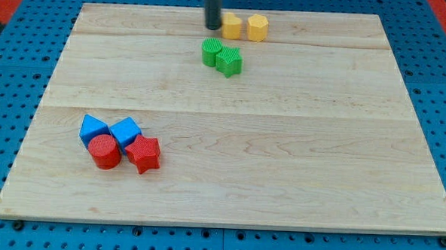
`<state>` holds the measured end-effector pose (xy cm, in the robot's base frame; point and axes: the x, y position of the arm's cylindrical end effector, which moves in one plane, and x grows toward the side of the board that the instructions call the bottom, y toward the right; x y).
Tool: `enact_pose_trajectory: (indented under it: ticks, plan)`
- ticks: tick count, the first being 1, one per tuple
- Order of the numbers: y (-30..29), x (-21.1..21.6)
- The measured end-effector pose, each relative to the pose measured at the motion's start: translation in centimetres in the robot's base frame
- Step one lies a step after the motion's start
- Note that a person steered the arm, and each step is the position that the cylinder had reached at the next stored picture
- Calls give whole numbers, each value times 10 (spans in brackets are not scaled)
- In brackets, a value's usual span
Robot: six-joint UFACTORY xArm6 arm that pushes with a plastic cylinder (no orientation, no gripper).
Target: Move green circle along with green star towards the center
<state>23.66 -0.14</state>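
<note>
Nearest you, at seven o'clock on the wooden board (281, 180), two blue blocks (110, 129), a red circle (104, 151) and a red star (143, 153) huddle together. Farther back, near twelve o'clock, the green circle (211, 51) touches the green star (229, 61). Your tip (212, 26), a bare rod with no fingers to open or close, stands just beyond the circle, at its twelve o'clock, beside two yellow blocks (245, 26).
</note>
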Motion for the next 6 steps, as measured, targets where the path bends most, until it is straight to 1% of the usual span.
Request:
enact_pose_trajectory:
  ticks: [1, 2, 4, 5, 6]
  plan:
    - [10, 7]
    - [-18, 24]
    - [-39, 45]
    - [-19, 69]
    - [-7, 70]
